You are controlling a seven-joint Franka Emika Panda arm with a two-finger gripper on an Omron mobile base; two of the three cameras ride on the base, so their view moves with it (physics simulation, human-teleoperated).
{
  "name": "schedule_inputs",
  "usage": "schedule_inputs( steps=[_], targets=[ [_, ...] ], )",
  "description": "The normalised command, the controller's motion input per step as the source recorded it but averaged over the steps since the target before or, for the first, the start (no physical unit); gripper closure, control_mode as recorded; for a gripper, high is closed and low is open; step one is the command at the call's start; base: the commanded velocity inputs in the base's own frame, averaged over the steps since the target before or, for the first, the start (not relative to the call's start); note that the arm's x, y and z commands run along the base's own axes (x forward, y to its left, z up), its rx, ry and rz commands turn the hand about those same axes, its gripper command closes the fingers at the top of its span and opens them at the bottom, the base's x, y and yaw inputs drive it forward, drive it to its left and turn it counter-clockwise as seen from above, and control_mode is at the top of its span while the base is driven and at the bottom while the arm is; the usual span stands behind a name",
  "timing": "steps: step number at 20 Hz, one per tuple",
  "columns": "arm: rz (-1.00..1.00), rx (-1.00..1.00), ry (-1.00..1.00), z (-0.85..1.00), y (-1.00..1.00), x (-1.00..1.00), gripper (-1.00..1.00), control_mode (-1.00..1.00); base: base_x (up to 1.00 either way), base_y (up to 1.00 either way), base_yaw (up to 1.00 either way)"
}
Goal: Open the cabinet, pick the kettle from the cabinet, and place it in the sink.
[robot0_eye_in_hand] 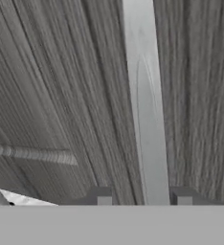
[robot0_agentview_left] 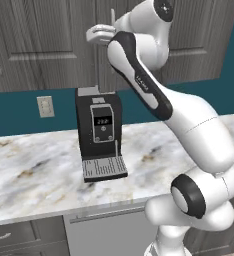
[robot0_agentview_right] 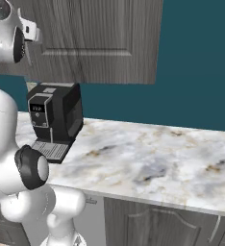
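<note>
Up at cabinet (robot0_agentview_left: 44, 45) — gripper (robot0_eye_in_hand: 143, 198) straddles silver handle (robot0_eye_in_hand: 145, 105), grip unclear; base views add coffee machine (robot0_agentview_left: 100, 132).

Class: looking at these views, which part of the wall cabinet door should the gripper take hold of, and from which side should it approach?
Grip the silver bar handle on the cabinet door, approaching straight on from the front. The bar is long, narrow and stands proud, and already runs between the gripper fingertips.

Closed dark grey wood-grain cabinet (robot0_agentview_right: 100, 38) hangs on the teal wall (robot0_agentview_right: 196, 72) above a white-and-tan marble counter (robot0_agentview_right: 153, 163), where a boxy black coffee machine (robot0_agentview_right: 54, 117) stands at left beside the white arm (robot0_agentview_right: 8, 158).
</note>
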Motion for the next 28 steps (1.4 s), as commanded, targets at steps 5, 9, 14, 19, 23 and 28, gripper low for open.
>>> schedule_inputs(
  steps=[5, 9, 14, 19, 23, 28],
  targets=[
    [0.19, 0.00, 0.00, -0.07, 0.14, -0.67, 1.00, -1.00, 0.00, 0.00, 0.00],
    [0.19, 0.05, 0.00, -0.07, 0.08, -0.70, 1.00, -1.00, 0.00, 0.00, 0.00],
    [0.19, 0.05, 0.00, -0.07, 0.02, -0.69, 1.00, -1.00, 0.00, 0.00, 0.00],
    [0.13, 0.02, 0.06, -0.09, 0.05, -0.66, 1.00, -1.00, 0.00, 0.00, 0.00],
    [0.12, 0.02, 0.07, -0.08, 0.06, -0.62, 1.00, -1.00, 0.00, 0.00, 0.00],
    [0.14, 0.01, 0.11, -0.06, 0.02, -0.60, 1.00, -1.00, 0.00, 0.00, 0.00]
  ],
)
